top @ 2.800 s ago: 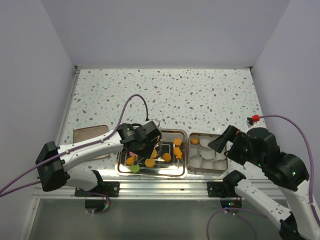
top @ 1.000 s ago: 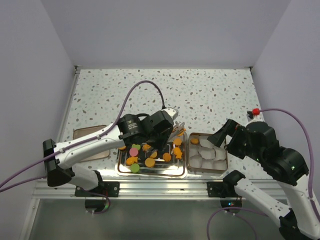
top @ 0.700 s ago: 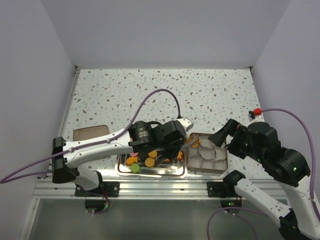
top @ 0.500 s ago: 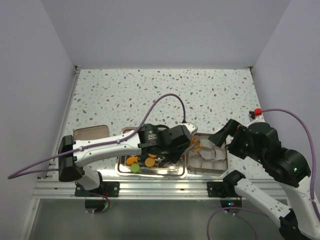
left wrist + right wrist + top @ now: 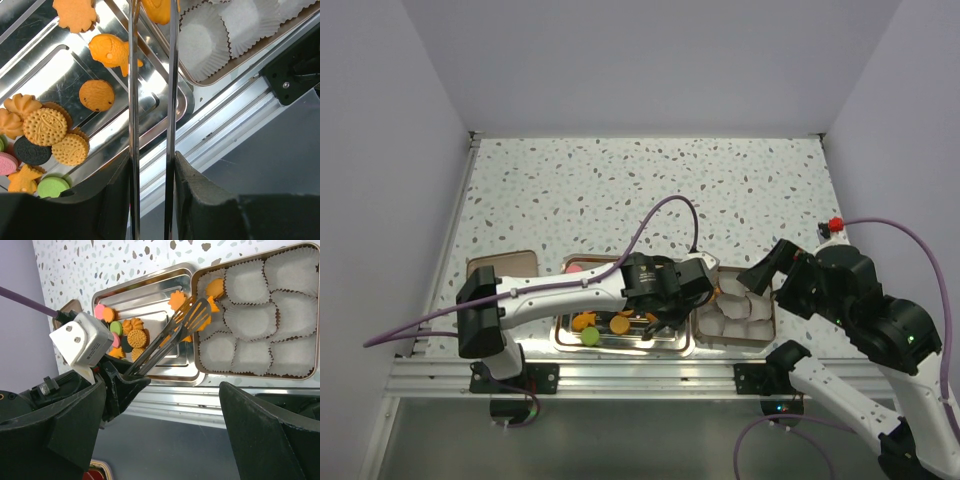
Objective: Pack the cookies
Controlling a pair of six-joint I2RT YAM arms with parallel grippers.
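My left gripper (image 5: 678,287) (image 5: 152,162) is partly open around a pair of metal tongs (image 5: 171,90) (image 5: 180,327). The tongs are opening to release an orange cookie (image 5: 159,10) (image 5: 204,322) over the left side of the box of white paper cups (image 5: 736,340) (image 5: 196,365). One orange cookie (image 5: 216,288) lies in the box's far-left cup. Several cookies, orange, pink, green and one dark, lie in the steel tray (image 5: 675,345) (image 5: 165,75) (image 5: 150,297). My right gripper (image 5: 165,440) (image 5: 772,268) is open and empty, high above the box.
A brown tin lid (image 5: 498,268) lies left of the tray. The metal rail (image 5: 640,372) runs along the table's near edge just below the tray and the box. Grey walls close the table at left, back and right.
My left arm has lifted the tongs from the tray and swung right to the box, carrying an orange cookie. The right arm has barely moved.
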